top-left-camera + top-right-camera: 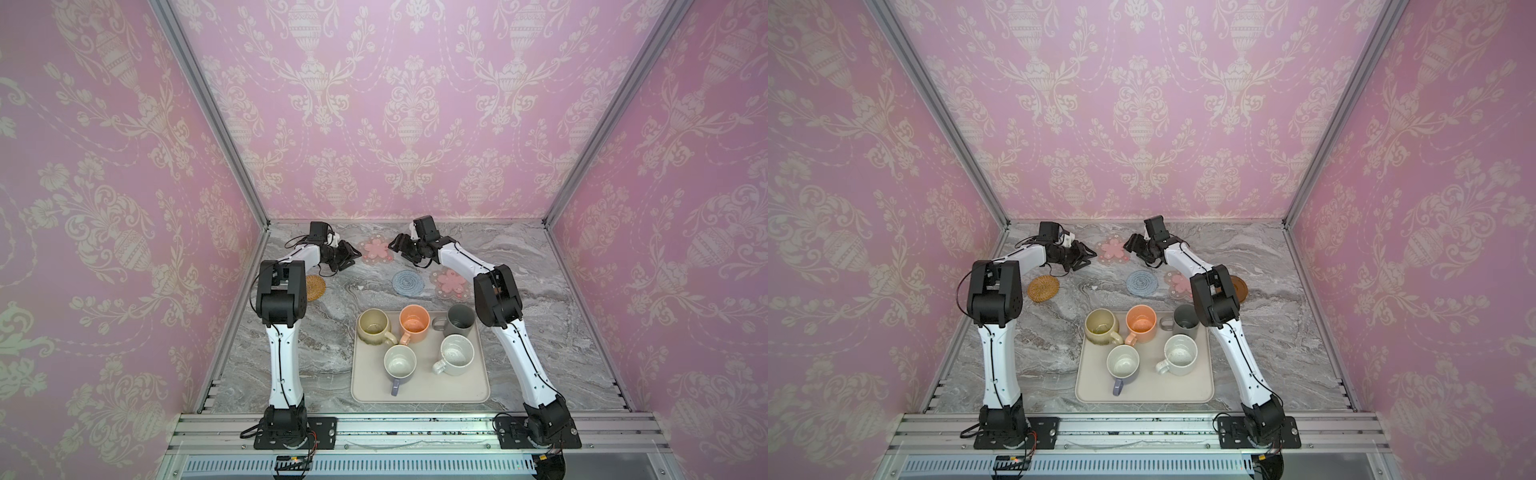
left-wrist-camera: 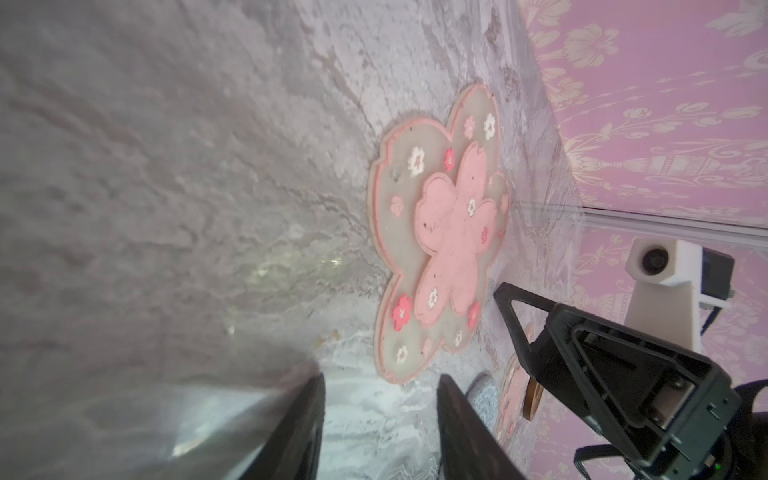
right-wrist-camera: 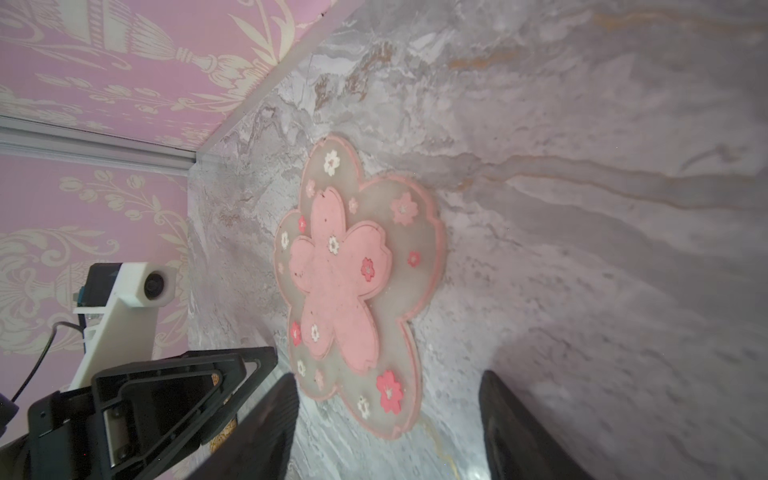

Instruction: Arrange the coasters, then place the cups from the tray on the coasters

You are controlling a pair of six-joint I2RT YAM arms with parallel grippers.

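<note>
Both grippers are released and empty. The left gripper [image 1: 354, 255] and the right gripper [image 1: 397, 250] face each other across the far flower coaster [image 1: 376, 249], one on either side, jaws parted with nothing between them. Through each wrist view I see that coaster lying flat on the marble tabletop [image 1: 324, 332] just beyond the fingertips; I cannot tell whether any tip touches its edge.

Nearer to me, the blue-grey knitted coaster [image 1: 407, 282] lies just beside the second flower coaster [image 1: 451, 282], which the right arm partly covers. In a top view the wooden disc coaster [image 1: 1239, 286] shows past that arm's elbow. The rattan coaster [image 1: 316, 286] lies well apart on the left, half hidden behind the left arm's elbow.

At the front centre sits the tray [image 1: 419, 395], with all five cups upright on it. In the back row are the beige-yellow cup [image 1: 374, 326], the peach-orange cup [image 1: 414, 322] and the dark grey cup [image 1: 459, 320]. In the front row are the lavender cup [image 1: 400, 361] and the speckled white cup [image 1: 457, 353].
</note>
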